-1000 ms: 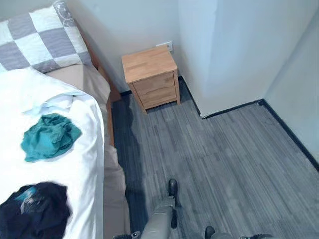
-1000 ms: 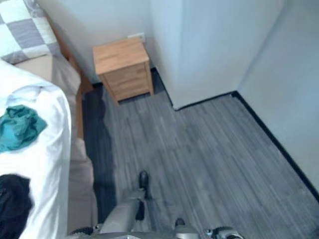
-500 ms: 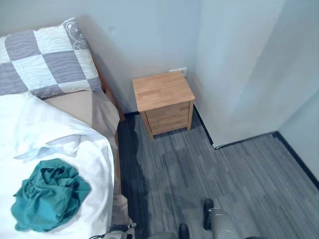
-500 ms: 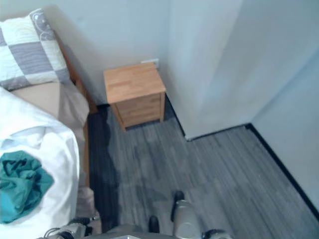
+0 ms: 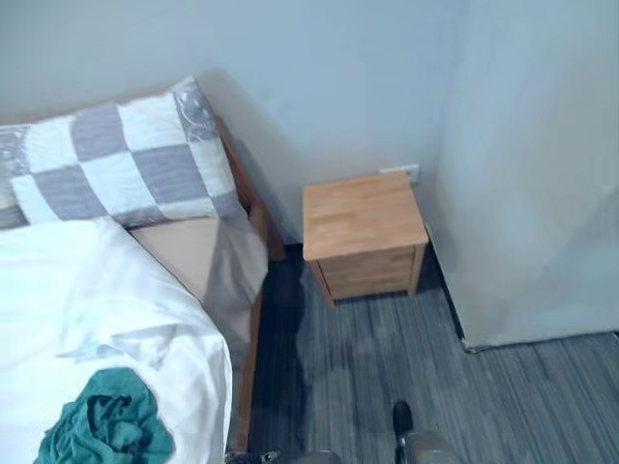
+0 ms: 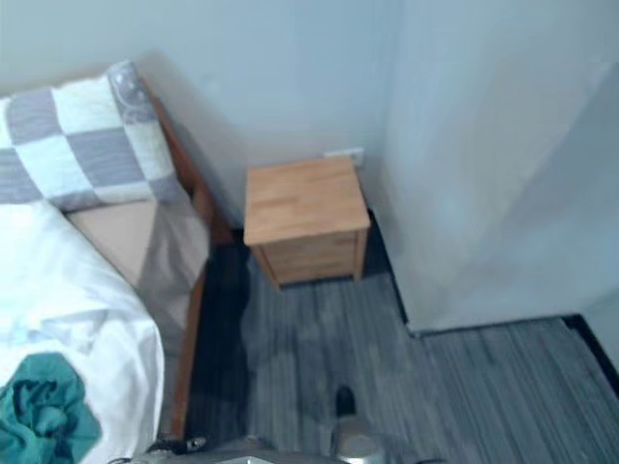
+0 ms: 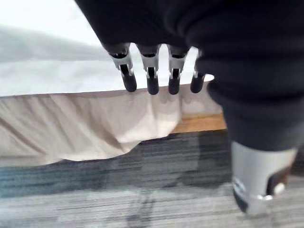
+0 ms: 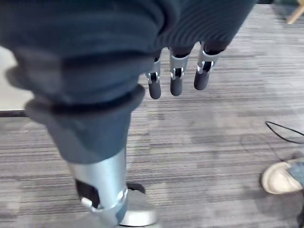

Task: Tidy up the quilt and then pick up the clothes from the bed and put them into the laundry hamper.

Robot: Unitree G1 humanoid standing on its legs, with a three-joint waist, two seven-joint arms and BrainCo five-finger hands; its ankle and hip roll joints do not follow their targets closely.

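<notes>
A white quilt [image 5: 87, 309] lies rumpled over the bed, its corner folded back near the pillow. A crumpled teal garment [image 5: 106, 430] rests on the quilt at the near left. My left hand [image 7: 151, 76] hangs beside the bed's edge, fingers straight and holding nothing, with the quilt's edge [image 7: 57, 71] and the beige sheet [image 7: 85, 123] past it. My right hand [image 8: 175, 78] hangs over the grey floor, fingers relaxed and empty.
A grey-and-white checked pillow [image 5: 126, 164] leans at the head of the bed. A wooden nightstand [image 5: 363, 232] stands by the wall right of the bed, with a wall corner [image 5: 455, 193] beside it. A person's shoe [image 8: 280, 176] rests on the floor.
The head camera has swung up and towards the head of the bed; the dark garment has left the picture. The teal garment and quilt have not moved.
</notes>
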